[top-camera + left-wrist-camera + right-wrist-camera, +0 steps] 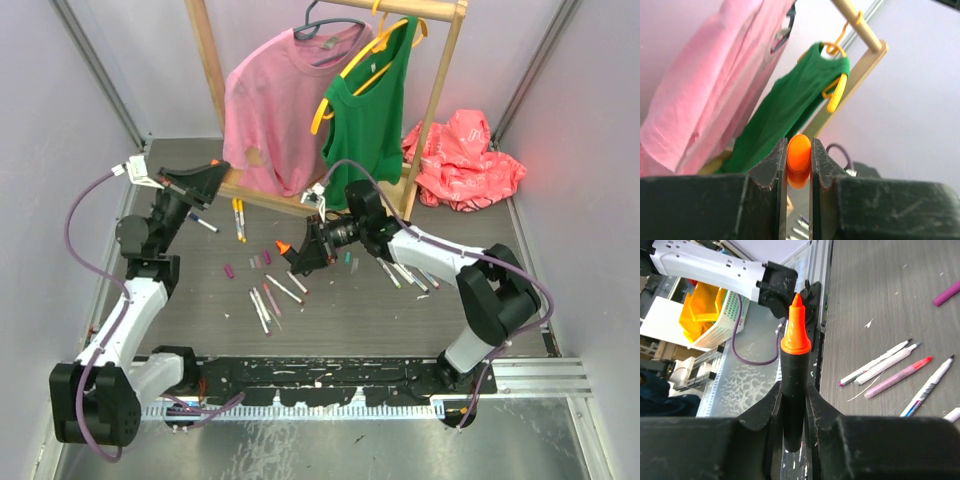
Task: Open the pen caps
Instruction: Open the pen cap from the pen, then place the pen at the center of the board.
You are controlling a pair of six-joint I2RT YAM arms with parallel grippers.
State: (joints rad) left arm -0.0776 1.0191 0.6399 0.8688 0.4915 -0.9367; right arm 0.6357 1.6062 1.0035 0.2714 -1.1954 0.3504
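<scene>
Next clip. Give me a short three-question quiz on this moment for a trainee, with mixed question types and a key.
1. Multiple choice: what is the left claw pinching?
A) an orange cap
B) a purple cap
C) a white pen barrel
2. True or false: the marker clamped in the right claw has its cap on.
3. Fill in: on the wooden rack hang a pink shirt and a ____ shirt.

Key:
1. A.
2. False; its orange tip is bare.
3. Green; it is the green shirt.
</scene>
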